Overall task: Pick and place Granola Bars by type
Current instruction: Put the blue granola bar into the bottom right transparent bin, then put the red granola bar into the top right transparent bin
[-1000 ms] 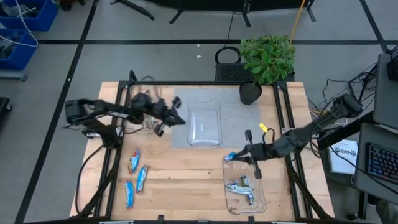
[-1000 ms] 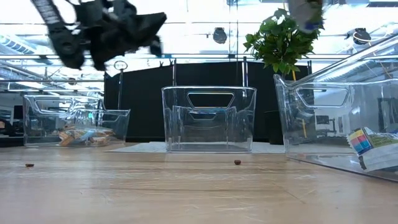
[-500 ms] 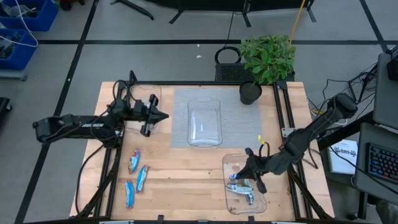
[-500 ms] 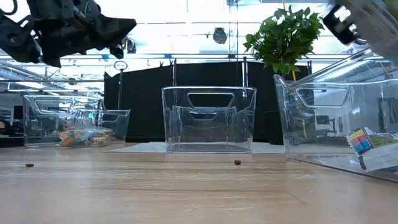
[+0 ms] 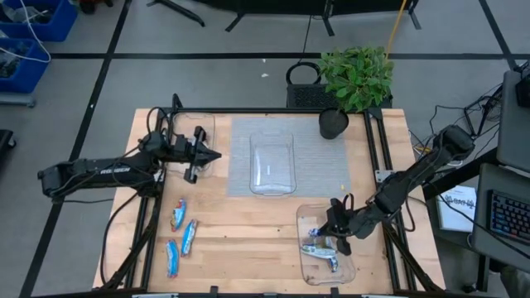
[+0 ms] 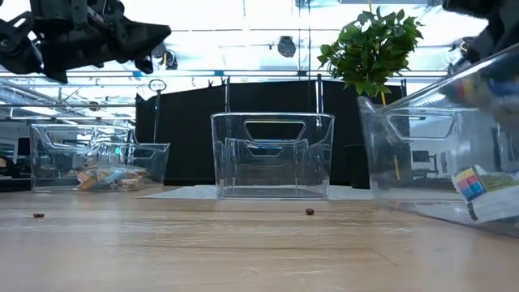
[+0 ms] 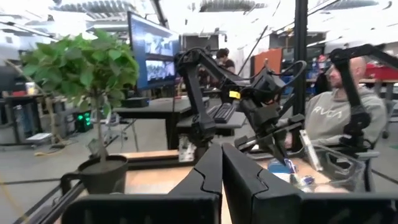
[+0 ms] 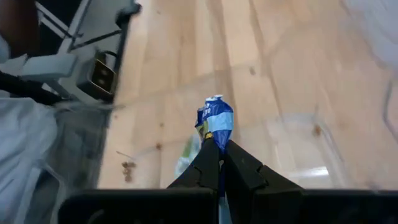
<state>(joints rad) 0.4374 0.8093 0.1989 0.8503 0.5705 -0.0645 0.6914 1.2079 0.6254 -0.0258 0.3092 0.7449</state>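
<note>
My right gripper (image 5: 330, 234) is shut on a blue granola bar (image 8: 216, 120) above the clear tray (image 5: 348, 273) at the table's near right. That tray holds silver-grey and blue-marked bars (image 5: 321, 251). Three blue bars (image 5: 178, 215) lie flat on the wood at the near left. Tan bars (image 6: 104, 175) rest in the far left tray (image 6: 49, 154). My left gripper (image 5: 205, 156) hangs shut and holds nothing, beside that tray's right edge, up off the table (image 6: 154, 36). My right gripper pinches one end of the blue bar (image 8: 214, 142) between its two fingers. The rest of the bar sticks out past the fingertips. The fingers slant down from the table's right side. The bar is lifted clear, over the near right tray.
A clear tray (image 5: 272, 161) stands on the grey mat at the table's middle. A potted plant (image 5: 356, 74) stands at the far right corner. Bare wood lies between the three blue bars and the near right tray. A seated person (image 7: 348, 112) shows beyond the table's right side.
My left gripper has drawn back a little toward the table's left edge and come nearer level, staying shut. My right gripper has gone down and toward the near edge with the blue bar, rolling its wrist, and now hangs over the near right tray.
</note>
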